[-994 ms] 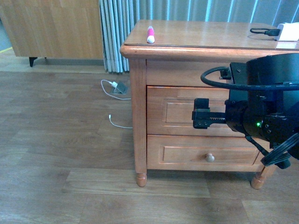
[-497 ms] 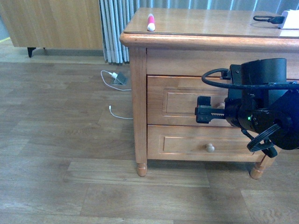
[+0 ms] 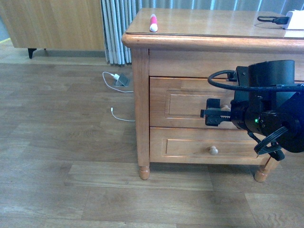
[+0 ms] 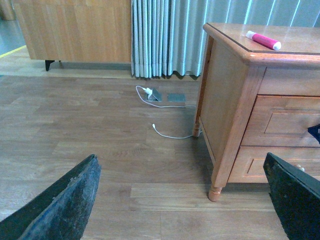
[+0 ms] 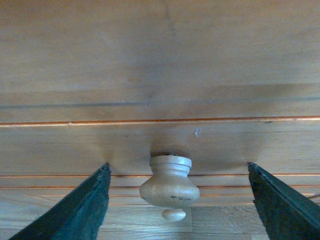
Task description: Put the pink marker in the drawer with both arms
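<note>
Your pink marker [image 3: 153,22] lies on the nightstand [image 3: 140,104] top, upper centre of the front view, near the top's left front corner, white end toward the front edge. It's nowhere near either gripper.

The drawer [image 3: 183,108] sits mid-right of the frame, shut, flush w/ the lower drawer [image 3: 185,148] beneath it. Your right gripper [image 3: 204,114] is right up against the drawer front. In the right wrist view its fingers [image 5: 80,210] are spread apart w/ the knob [image 5: 170,186] between them, clear gap on both sides, not touching.

Left gripper [image 4: 185,200]: fingers wide apart, nothing held, only floor between them, the nightstand's left side off to one side.

A white charger [image 3: 296,19] w/ black cable [image 3: 270,19] sits at the top right corner of the front view.
</note>
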Tool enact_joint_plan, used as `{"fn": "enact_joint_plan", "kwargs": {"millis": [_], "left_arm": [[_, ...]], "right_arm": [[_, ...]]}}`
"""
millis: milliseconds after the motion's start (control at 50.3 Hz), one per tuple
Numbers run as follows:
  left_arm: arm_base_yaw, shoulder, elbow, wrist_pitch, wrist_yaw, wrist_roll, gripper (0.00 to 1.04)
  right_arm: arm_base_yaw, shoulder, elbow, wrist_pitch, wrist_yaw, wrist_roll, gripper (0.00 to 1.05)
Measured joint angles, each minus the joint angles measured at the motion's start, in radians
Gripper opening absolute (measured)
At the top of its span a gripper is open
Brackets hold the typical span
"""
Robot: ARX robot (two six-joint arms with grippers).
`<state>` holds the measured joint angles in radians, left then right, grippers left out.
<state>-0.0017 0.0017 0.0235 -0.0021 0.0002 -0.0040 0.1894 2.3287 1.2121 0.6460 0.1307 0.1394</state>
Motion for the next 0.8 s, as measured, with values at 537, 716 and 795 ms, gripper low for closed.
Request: {"fn": "enact_joint_plan", "kwargs": {"millis": [537,716,795], "left_arm": [[0.0,0.0,0.0,0.0,0.0,0.0,0.99],[0.0,0.0,0.0,0.0,0.0,0.0,0.99],[0.0,0.0,0.0,0.0,0.0,0.0,0.99]], "right_arm": [[-0.003,-0.022,-0.026,-0.02,-0.01,0.017,0.24],[0.015,-0.124,-0.161,-0.051,-0.029,0.062,0.24],[0.029,-0.197,-0.259,-0.067,-0.046,0.085,0.24]]}}
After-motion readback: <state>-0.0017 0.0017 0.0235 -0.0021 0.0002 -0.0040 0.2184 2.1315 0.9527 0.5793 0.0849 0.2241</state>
